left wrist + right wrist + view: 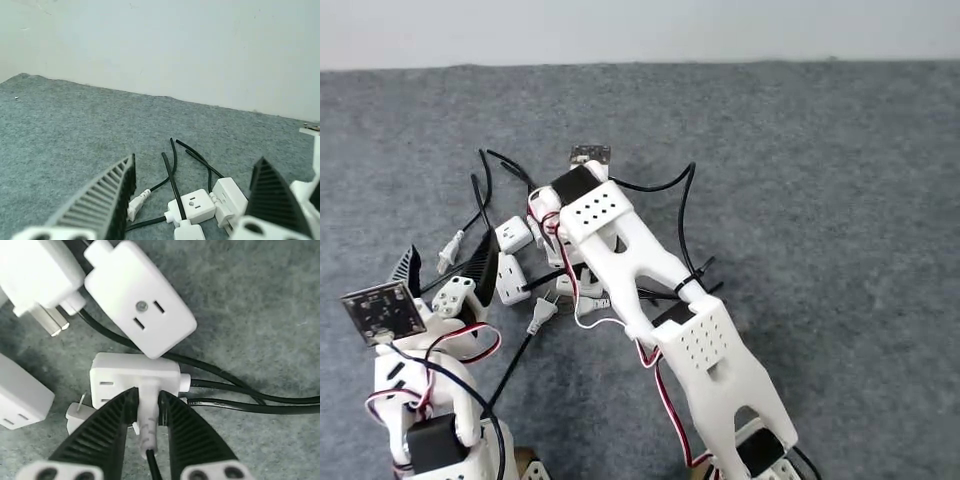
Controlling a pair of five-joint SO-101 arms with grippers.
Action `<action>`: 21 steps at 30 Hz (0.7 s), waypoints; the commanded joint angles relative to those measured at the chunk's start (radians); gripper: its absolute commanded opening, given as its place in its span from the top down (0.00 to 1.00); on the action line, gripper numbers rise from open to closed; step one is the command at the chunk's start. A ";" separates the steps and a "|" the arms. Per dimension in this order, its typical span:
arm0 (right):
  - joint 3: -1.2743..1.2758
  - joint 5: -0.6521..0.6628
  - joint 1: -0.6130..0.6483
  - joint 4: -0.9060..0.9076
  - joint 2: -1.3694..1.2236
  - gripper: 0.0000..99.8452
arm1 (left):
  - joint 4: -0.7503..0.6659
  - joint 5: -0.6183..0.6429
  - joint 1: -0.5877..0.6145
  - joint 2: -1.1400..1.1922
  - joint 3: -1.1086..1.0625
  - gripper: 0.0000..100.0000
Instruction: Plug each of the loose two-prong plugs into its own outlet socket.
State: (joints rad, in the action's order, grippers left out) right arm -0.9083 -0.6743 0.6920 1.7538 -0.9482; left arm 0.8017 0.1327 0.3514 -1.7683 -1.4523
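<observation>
White plug (148, 419) clamped in right pincer (148, 394), against outlet socket (135, 373)

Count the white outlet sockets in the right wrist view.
3. A face-up socket; a socket block against the plug that the right gripper pinches; an edge socket partly out of frame. Others may be hidden.

The grey table cover (840, 200) looks like rough, matt felt cloth. The white rectangular outlet socket (125, 290) is smooth plastic.
</observation>
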 commanded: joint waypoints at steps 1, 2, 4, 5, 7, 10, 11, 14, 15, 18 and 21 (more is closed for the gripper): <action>0.002 0.064 -0.048 0.038 -0.045 0.99 | -0.028 -0.002 -0.002 -0.008 0.007 0.64; 0.003 0.075 -0.054 0.038 -0.045 0.99 | -0.028 -0.002 -0.002 -0.008 0.007 0.64; 0.003 0.081 -0.070 0.041 -0.045 0.99 | -0.028 -0.002 -0.002 -0.008 0.007 0.64; 0.003 0.081 -0.074 0.041 -0.045 0.99 | -0.028 -0.002 -0.002 -0.008 0.007 0.64; 0.003 0.081 -0.087 0.042 -0.045 0.99 | -0.028 -0.002 -0.002 -0.008 0.007 0.64; 0.003 0.084 -0.114 0.042 -0.045 0.99 | -0.028 -0.002 -0.002 -0.008 0.007 0.64; 0.003 0.086 -0.125 0.042 -0.045 0.99 | -0.028 -0.002 -0.002 -0.008 0.007 0.64; 0.003 0.087 -0.160 0.042 -0.045 0.99 | -0.028 -0.002 -0.002 -0.008 0.007 0.64; 0.003 0.087 -0.170 0.042 -0.045 0.99 | -0.028 -0.002 -0.002 -0.008 0.007 0.64; 0.003 0.089 -0.196 0.042 -0.045 0.99 | -0.028 -0.002 -0.002 -0.008 0.007 0.64; 0.003 0.091 -0.213 0.042 -0.045 0.99 | -0.028 -0.002 -0.002 -0.008 0.007 0.64</action>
State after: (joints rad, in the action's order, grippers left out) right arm -0.9053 -0.5976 0.5447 1.7553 -0.9544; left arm 0.8017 0.1327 0.3514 -1.7683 -1.4538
